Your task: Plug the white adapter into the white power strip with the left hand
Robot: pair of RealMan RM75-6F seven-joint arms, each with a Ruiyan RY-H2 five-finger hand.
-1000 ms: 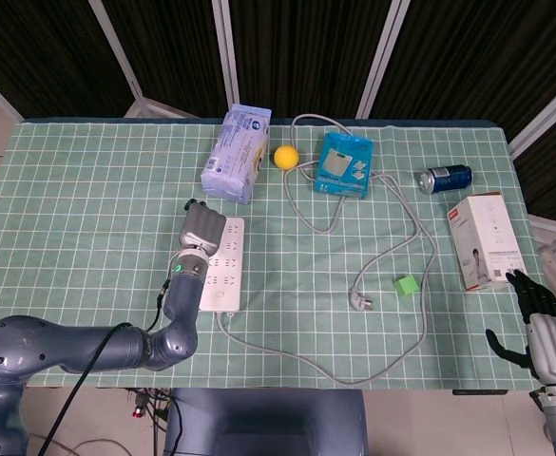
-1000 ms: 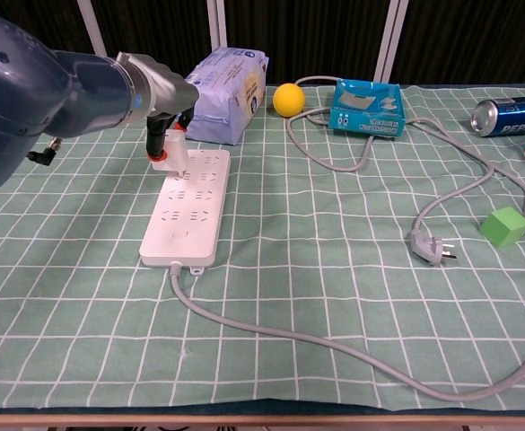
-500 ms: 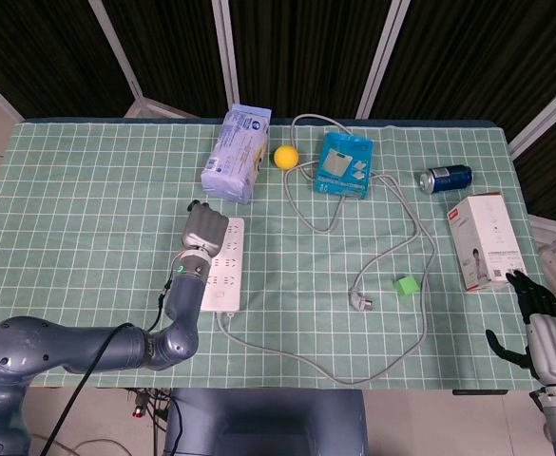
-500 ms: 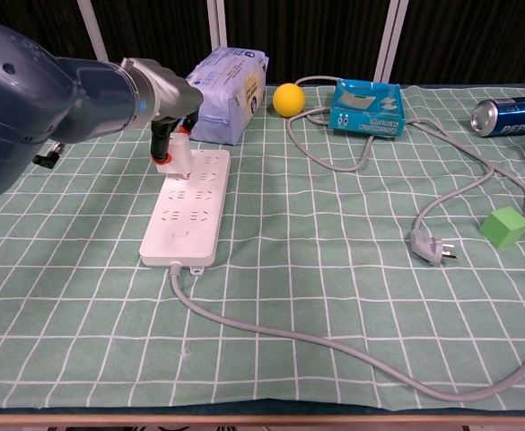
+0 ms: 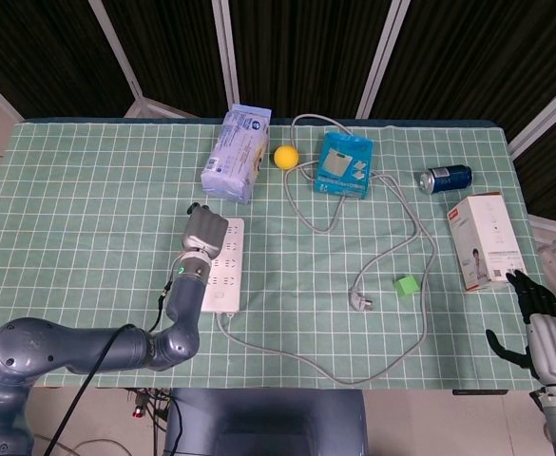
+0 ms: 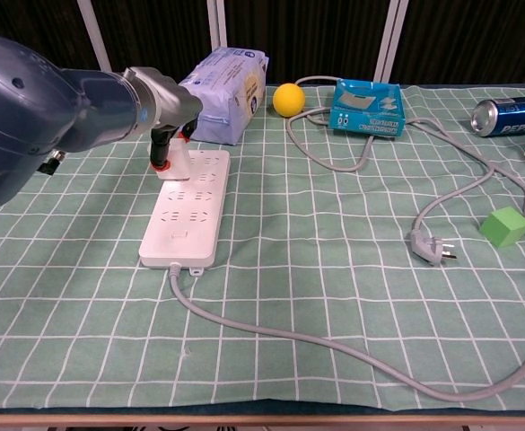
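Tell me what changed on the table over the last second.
The left hand kept its hold on the white adapter and brought it lower, down to the far end of the power strip. The strip, its cable, the loose plug and the right hand stayed where they were.

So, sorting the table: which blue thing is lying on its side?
The blue can, tipped over near the white box; the tissue pack and the blue packet lie flat.

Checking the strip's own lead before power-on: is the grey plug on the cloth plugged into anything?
No. In the chest view the grey plug lies loose on the green cloth, prongs bare, apart from the white power strip.
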